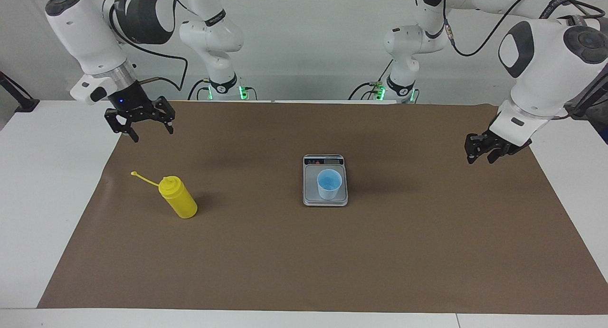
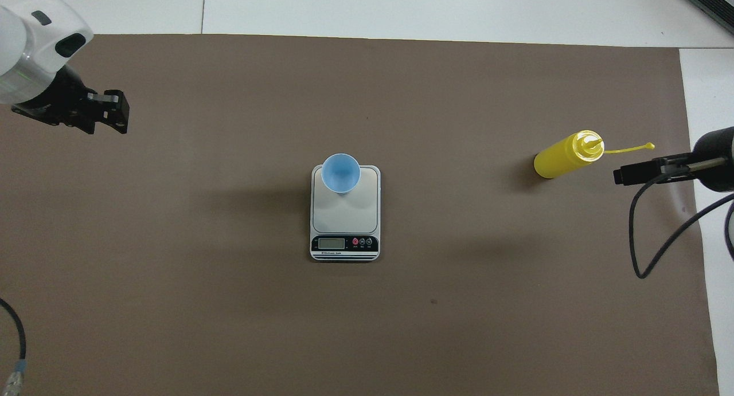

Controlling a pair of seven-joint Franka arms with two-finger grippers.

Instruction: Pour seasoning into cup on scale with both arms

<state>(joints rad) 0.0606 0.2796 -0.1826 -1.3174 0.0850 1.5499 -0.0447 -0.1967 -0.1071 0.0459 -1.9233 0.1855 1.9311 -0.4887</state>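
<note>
A white worktop [image 1: 52, 185] carries a broad brown mat [image 1: 380, 252] that covers most of it. On the mat, the scale [image 1: 325, 197] sits about midway between the two raised tools, and the blue cup [image 1: 329, 183] stands on its plate. The yellow seasoning [image 1: 178, 197] stands on the mat toward the right arm's end, just below the right tool [image 1: 140, 128]; the left tool [image 1: 480, 154] hangs over the mat's other end.

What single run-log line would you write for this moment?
bottle: standing on mat, untouched | cup: on scale | right claw: open, raised near bottle | left claw: raised, empty
</note>
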